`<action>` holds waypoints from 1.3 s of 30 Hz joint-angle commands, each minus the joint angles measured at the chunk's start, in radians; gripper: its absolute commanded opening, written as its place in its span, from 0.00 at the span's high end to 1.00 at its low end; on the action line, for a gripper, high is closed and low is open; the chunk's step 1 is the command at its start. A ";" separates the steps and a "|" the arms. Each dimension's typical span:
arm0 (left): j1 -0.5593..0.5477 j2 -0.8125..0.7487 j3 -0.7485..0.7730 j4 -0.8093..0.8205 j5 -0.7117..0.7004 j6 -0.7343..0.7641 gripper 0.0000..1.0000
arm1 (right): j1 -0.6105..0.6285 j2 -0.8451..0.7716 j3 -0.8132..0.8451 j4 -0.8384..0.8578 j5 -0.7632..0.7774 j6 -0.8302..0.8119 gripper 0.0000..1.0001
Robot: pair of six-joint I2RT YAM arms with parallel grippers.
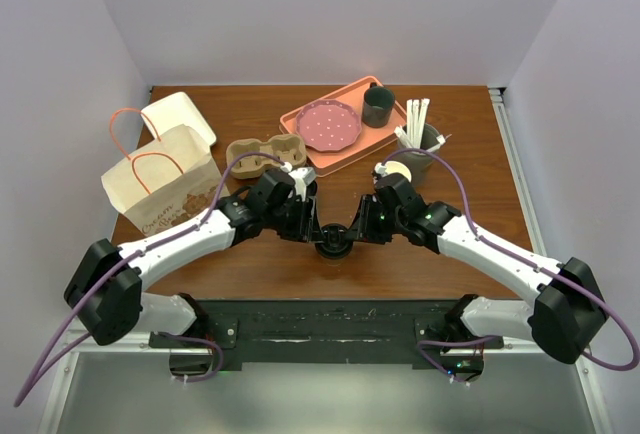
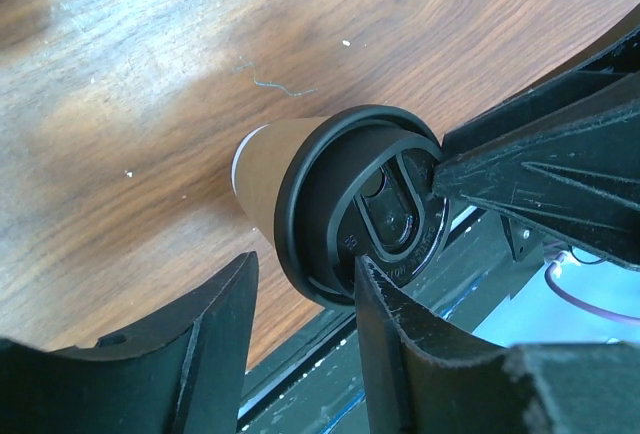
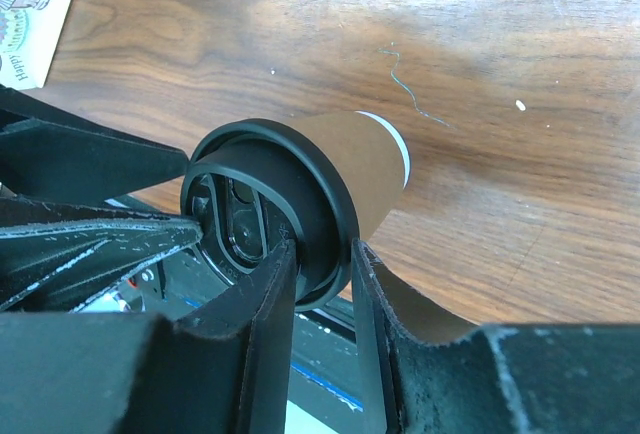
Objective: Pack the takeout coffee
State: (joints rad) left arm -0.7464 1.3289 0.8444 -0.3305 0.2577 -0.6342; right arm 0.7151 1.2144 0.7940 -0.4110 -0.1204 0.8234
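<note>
The takeout coffee (image 1: 332, 244), a brown paper cup with a black sip lid, stands near the table's front edge between both arms. In the left wrist view the takeout coffee (image 2: 300, 169) shows its lid (image 2: 370, 204). My left gripper (image 2: 305, 264) is open and straddles the lid's rim: one fingertip (image 2: 375, 284) rests on the lid's top, the other stands apart from the cup. In the right wrist view my right gripper (image 3: 322, 246) is partly open around the lid's rim (image 3: 325, 224), one finger inside the raised edge and one outside. Seen from above, the left gripper (image 1: 310, 229) and right gripper (image 1: 357, 229) meet over the cup.
A paper bag with orange handles (image 1: 160, 186) stands at the left, a white box (image 1: 180, 114) behind it. A cardboard cup carrier (image 1: 262, 157) lies behind the left arm. The pink tray (image 1: 352, 154) holds a spotted plate (image 1: 328, 124) and a dark mug (image 1: 378, 106). A pot of white sticks (image 1: 418, 139) is at the right.
</note>
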 commanded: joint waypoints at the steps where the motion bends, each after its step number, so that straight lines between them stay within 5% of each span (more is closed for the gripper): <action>1: 0.004 -0.042 0.036 -0.050 -0.003 0.013 0.51 | 0.003 0.005 -0.024 -0.055 0.039 -0.006 0.70; 31: 0.004 -0.007 -0.076 0.045 0.000 -0.028 0.57 | 0.003 0.002 -0.024 -0.060 0.042 0.008 0.71; 39: 0.002 0.026 -0.117 -0.033 -0.080 -0.021 0.60 | 0.001 0.011 -0.071 -0.049 0.042 0.019 0.71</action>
State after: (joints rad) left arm -0.7422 1.2972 0.7788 -0.3107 0.2687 -0.6643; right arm 0.7120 1.2057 0.7834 -0.4038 -0.1032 0.8352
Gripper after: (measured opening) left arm 0.405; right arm 0.297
